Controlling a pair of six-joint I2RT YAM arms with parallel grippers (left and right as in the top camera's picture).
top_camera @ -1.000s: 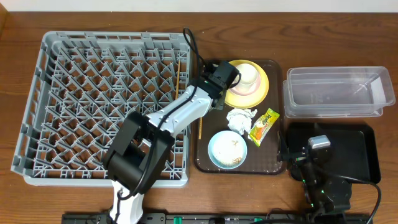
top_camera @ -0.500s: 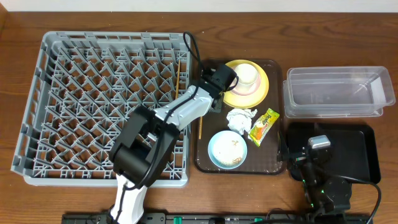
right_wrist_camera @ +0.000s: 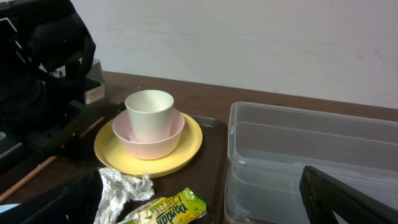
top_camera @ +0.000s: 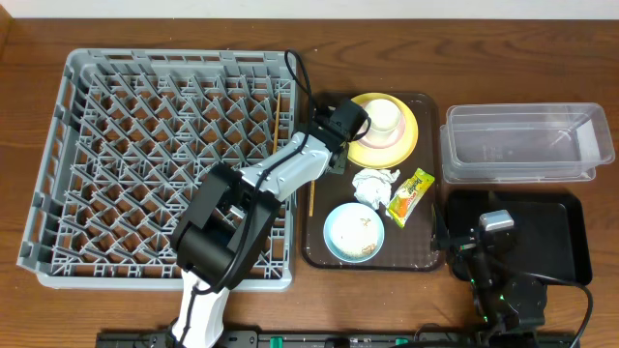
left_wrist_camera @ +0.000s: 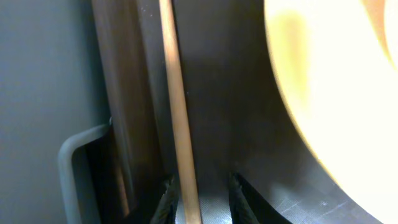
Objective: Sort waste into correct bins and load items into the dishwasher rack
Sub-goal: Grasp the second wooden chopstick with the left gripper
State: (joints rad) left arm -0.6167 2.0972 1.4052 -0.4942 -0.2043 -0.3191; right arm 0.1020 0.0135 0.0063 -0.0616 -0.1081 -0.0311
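Note:
My left gripper [top_camera: 333, 155] hangs low over the left edge of the brown tray, next to the yellow plate [top_camera: 406, 145]. In the left wrist view its fingers [left_wrist_camera: 202, 193] straddle one chopstick [left_wrist_camera: 176, 112] lying on the tray. The left finger is against the stick, and a gap shows on the right side. This chopstick [top_camera: 311, 198] runs along the tray's edge, and another chopstick [top_camera: 278, 116] lies in the grey dishwasher rack [top_camera: 58, 145]. My right gripper [right_wrist_camera: 205, 199] stands wide open and holds nothing, above the black bin [top_camera: 551, 232].
The plate carries a white cup [right_wrist_camera: 149, 112] set in a pink bowl [right_wrist_camera: 149, 146]. On the brown tray [top_camera: 418, 246] lie a crumpled napkin [top_camera: 375, 184], a yellow-green wrapper [top_camera: 410, 195] and a light-blue bowl [top_camera: 353, 232] with scraps. The clear tub [top_camera: 527, 145] stands at the right.
My left arm has shifted slightly, bringing its wrist a little lower and closer to the tray's left edge. The right arm has not moved.

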